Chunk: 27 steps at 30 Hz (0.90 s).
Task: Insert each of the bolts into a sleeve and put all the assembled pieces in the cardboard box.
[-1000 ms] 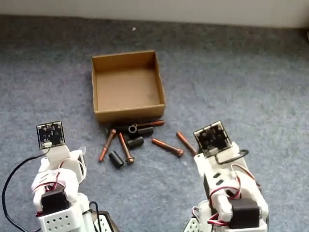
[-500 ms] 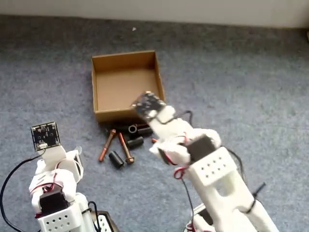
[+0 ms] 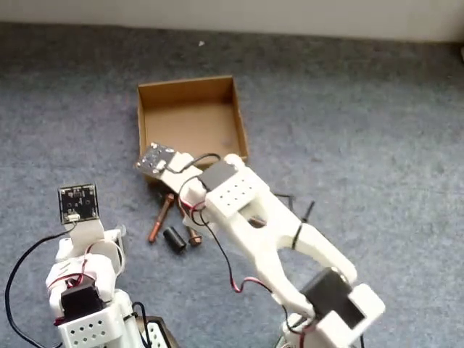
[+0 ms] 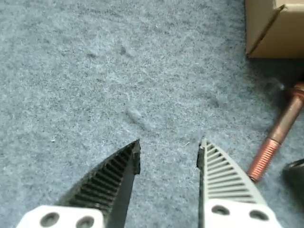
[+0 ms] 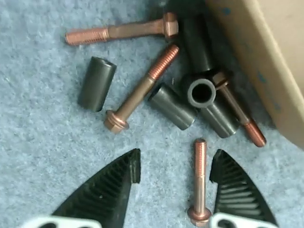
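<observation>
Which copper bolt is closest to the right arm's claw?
The lone bolt lying between the right gripper's open fingers, head toward the gripper. The other bolts lie farther off, among the black sleeves.

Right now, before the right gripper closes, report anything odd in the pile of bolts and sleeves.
Nothing looks damaged. One sleeve appears to stand on end, open bore showing, while the sleeves around it lie flat, close to the cardboard box. Otherwise it is just a loose jumble of bolts and sleeves.

Left hand [image 4: 169, 145], right hand [image 5: 178, 154]: both agape.
</observation>
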Motion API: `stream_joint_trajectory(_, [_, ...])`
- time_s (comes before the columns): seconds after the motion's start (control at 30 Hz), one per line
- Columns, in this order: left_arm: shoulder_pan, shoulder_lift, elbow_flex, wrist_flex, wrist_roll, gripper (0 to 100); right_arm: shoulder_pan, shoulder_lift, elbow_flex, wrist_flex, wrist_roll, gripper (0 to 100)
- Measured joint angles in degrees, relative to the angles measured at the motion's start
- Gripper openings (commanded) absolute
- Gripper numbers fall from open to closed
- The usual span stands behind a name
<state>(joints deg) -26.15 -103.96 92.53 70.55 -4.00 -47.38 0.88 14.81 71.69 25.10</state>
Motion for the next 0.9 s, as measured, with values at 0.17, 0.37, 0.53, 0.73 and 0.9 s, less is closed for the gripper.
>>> stream_joint_trajectory(0.17, [0.0, 0.0, 0.0, 0.0, 0.0, 22, -0.1, 6.7, -3.7, -2.6, 3.6, 23.8])
stream_joint_trajectory(0.37, [0.0, 0.0, 0.0, 0.0, 0.0, 22, -0.4, 12.2, -3.9, -7.2, 6.5, 23.8])
stream_joint_trajectory(0.53, [0.0, 0.0, 0.0, 0.0, -0.1, 22, -0.4, 15.3, -5.1, -9.1, 7.0, 23.8])
stream_joint_trajectory(0.73, [0.0, 0.0, 0.0, 0.0, -0.4, 22, -0.4, 17.7, -6.7, -9.2, 7.0, 23.8])
stream_joint_trajectory(0.9, [0.0, 0.0, 0.0, 0.0, -0.4, 22, -0.4, 17.7, -6.8, -7.5, 7.1, 23.8])
